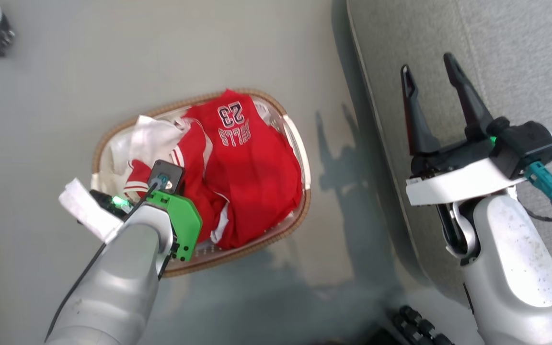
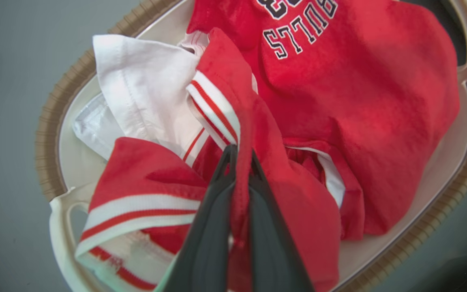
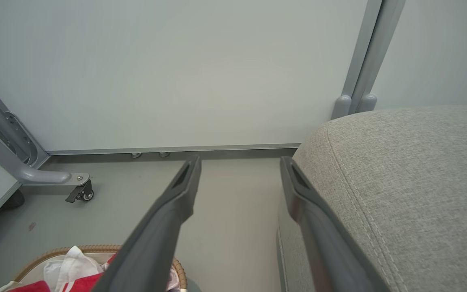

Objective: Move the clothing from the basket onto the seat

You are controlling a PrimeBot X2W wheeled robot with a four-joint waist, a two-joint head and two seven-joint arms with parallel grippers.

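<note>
Clamping a raised fold of the red clothing [image 2: 298,121] between the pressed-in fingers [image 2: 209,235] of the left gripper [image 2: 241,152], low inside the oval laundry basket [image 2: 49,134]. Pinching the red fabric just beside a band of white-and-red striped trim [image 2: 213,101], with the fold standing up between the two dark tips in the left wrist view. Showing the jersey [image 1: 252,163] marked "23" and "BULLS" spreading across the basket's 3 o'clock half in the head view, and a plain white sheet [image 2: 144,89] bunching at 10 o'clock beside it. Holding all the clothing within the brown woven rim. Sitting on the grey floor [image 1: 113,57], at 9 o'clock from the grey woven couch [image 1: 496,57], near its rounded edge and apart from it. Hovering the right gripper [image 1: 427,64] at 3 o'clock in the head view, over the couch's edge, with fingers spread wide, gripping nothing and pointing toward 12 o'clock.
</note>
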